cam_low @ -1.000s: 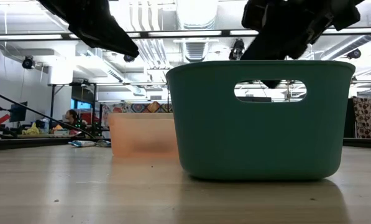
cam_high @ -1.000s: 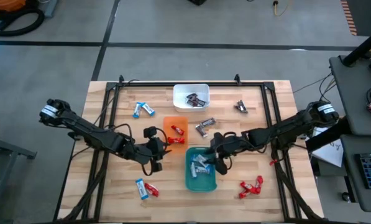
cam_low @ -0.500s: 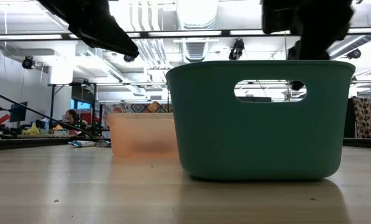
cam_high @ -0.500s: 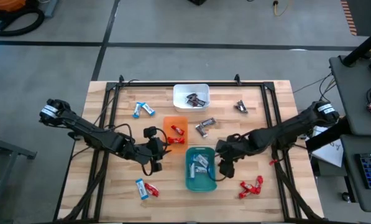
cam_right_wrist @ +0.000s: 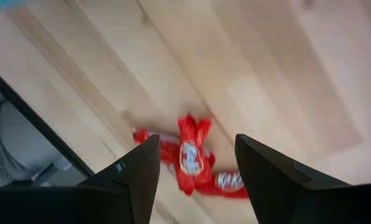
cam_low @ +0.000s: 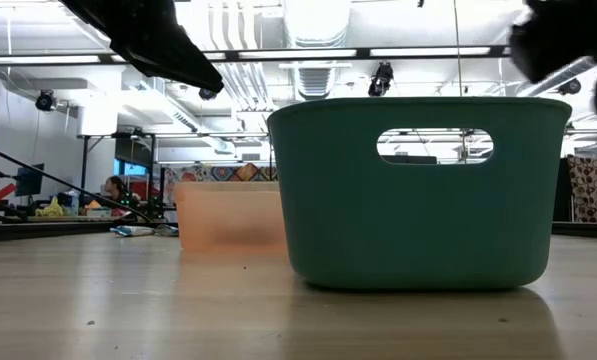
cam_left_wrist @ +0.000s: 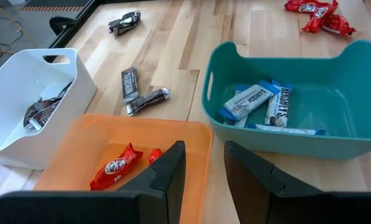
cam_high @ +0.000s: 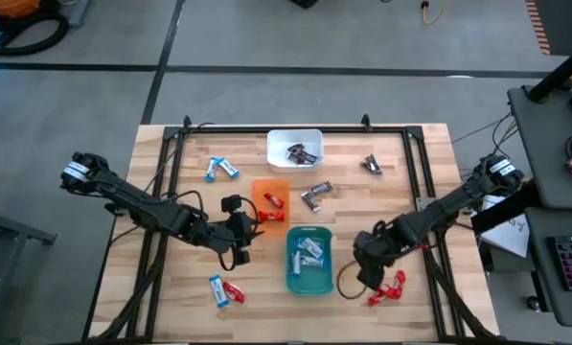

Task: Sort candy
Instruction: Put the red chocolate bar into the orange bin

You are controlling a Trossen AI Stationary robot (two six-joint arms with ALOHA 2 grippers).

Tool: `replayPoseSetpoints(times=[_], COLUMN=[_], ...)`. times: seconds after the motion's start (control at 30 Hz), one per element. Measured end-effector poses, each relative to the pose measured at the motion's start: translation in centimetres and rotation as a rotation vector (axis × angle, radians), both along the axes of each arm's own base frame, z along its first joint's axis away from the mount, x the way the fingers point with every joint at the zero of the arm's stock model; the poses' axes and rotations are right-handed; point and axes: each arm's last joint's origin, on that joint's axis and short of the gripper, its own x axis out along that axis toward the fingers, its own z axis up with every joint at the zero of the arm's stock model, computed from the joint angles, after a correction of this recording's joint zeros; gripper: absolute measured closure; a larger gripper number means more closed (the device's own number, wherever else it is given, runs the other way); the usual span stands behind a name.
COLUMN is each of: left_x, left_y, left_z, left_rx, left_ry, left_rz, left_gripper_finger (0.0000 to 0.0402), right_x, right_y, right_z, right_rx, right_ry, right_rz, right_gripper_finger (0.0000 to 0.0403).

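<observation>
The right gripper (cam_high: pixel 370 275) hangs above the near right part of the table (cam_high: pixel 420 307), its fingers (cam_right_wrist: pixel 135 171) spread apart and holding nothing; between them, lower down, lie the red candies (cam_right_wrist: pixel 191 160), a small cluster on the bare wood just beside the gripper's tip (cam_high: pixel 386 287). Next to it stands the teal tray (cam_high: pixel 309 261) with blue-and-white candies (cam_left_wrist: pixel 260 102) inside. The left gripper (cam_high: pixel 240 233) waits by the orange tray (cam_left_wrist: pixel 135 143), its fingers (cam_left_wrist: pixel 166 171) partly apart with nothing between them; that tray holds red candies (cam_left_wrist: pixel 115 165). Farther back, the white tray (cam_high: pixel 294 148) holds what look like dark-wrapped candies (cam_left_wrist: pixel 43 112), though the view is poor. Loose dark candies (cam_left_wrist: pixel 138 93) lie between the trays, and more candy sits at the near left (cam_high: pixel 224 290) and far left (cam_high: pixel 219 170).
</observation>
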Motion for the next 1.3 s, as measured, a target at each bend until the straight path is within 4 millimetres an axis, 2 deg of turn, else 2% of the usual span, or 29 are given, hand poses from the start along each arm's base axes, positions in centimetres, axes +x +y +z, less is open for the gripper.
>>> replayPoseSetpoints(times=[0.23,0.43,0.7,0.87,1.3], left_x=[0.0,0.0,0.0,0.0,0.0], left_y=[0.0,0.0,0.0,0.0,0.0], left_z=[0.0,0.0,0.0,0.0,0.0], left_rx=[0.007,0.007,0.007,0.007,0.007], left_ry=[0.002,0.002,0.001,0.001,0.002], left_rz=[-0.004,-0.004,-0.004,-0.004,-0.004], left_gripper_finger=[0.0306,0.0306,0.0306,0.0306,0.0306], right_x=[-2.0,-2.1,-1.8,-1.8,-1.9], right_y=[2.9,5.4,6.4,6.4,6.3], right_z=[-1.0,-3.0,-5.8,-6.1,-5.6], right_rx=[0.001,0.000,-0.022,-0.024,-0.018], right_ry=[0.086,0.133,0.262,0.263,0.244], right_rz=[-0.067,-0.083,-0.061,-0.038,-0.033], right_gripper_finger=[0.0204,0.0204,0.0211,0.0238,0.0351])
